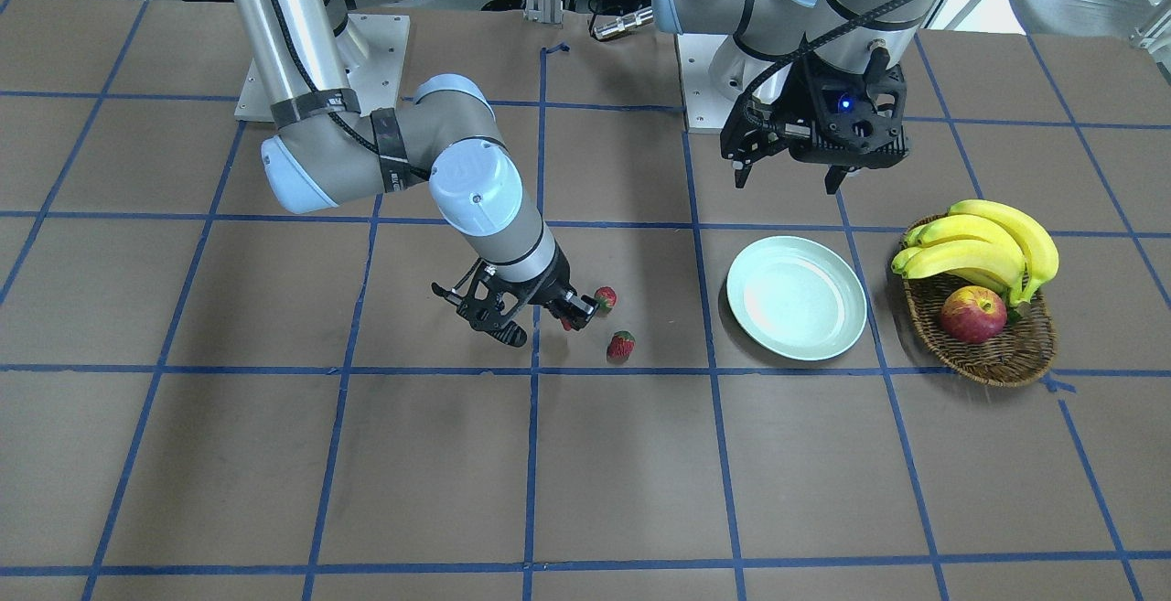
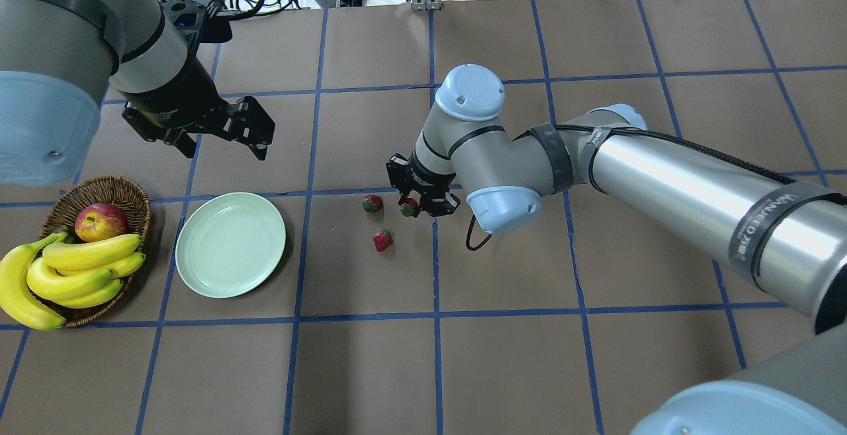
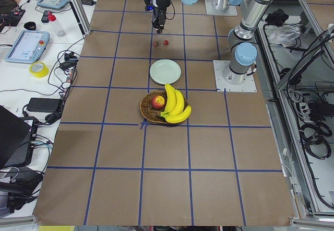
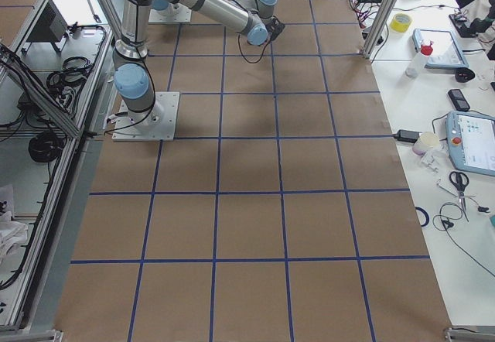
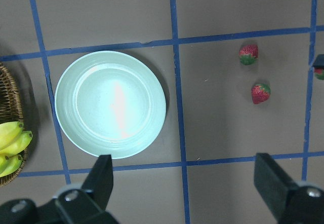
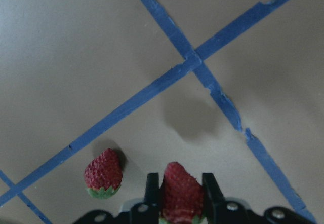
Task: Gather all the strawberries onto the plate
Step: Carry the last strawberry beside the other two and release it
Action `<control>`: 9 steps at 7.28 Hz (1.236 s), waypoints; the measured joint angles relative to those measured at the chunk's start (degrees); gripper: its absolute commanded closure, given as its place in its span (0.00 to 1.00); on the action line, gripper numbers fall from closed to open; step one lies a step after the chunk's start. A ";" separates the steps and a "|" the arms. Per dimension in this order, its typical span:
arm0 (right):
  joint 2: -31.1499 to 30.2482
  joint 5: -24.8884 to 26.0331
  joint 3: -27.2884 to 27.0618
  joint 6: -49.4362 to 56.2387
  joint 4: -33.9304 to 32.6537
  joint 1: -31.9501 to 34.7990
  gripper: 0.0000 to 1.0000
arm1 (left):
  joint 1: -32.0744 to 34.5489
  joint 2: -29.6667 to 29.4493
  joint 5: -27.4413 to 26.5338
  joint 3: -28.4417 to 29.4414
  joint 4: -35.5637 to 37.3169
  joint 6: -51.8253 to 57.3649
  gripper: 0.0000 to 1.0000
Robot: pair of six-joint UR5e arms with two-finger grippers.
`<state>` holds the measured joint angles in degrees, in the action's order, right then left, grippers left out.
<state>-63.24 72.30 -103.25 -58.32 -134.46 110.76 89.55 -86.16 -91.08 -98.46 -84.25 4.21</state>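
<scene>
Now, the taped table (image 2: 595, 355) carries everything. The right arm (image 2: 662, 177) reaches out to mid-table. Its right gripper (image 2: 417, 206) is clenched on one strawberry (image 6: 181, 193), which seems raised just off the surface, judging by the shadow beneath, though the angle is poor. The left gripper (image 2: 223, 151) hangs released, fingers spread wide, over the far side of the plate (image 2: 230, 245), probably to stay clear of the delivery path. At the left end sits the basket (image 2: 132, 196) with bananas (image 2: 79, 269) and an apple (image 2: 100, 221). Just right of it the plate lies bare. Two loose strawberries rest left of the held one, well apart from the plate: a far berry (image 2: 372, 203) and a near berry (image 2: 382, 240).
</scene>
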 measured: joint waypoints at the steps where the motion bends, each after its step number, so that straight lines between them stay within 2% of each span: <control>1: 1.07 -0.17 0.31 -0.64 -0.07 0.38 0.72 | -0.04 -0.01 -0.02 -0.03 -0.07 -0.01 0.00; 2: 1.60 -0.21 0.34 -0.83 -0.08 0.50 0.26 | -0.06 -0.01 0.02 -0.05 -0.08 0.10 0.00; 7: 1.83 0.07 0.15 -0.91 0.40 0.55 0.17 | -0.16 -0.10 -0.13 -0.79 -0.35 0.02 0.00; 9: -0.20 3.88 0.35 2.36 1.14 0.08 0.16 | -0.23 -0.57 0.32 -0.55 -2.02 -0.44 0.00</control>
<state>-63.43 76.19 -102.91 -55.95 -133.32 110.84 89.32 -86.74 -90.76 -99.00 -86.27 3.77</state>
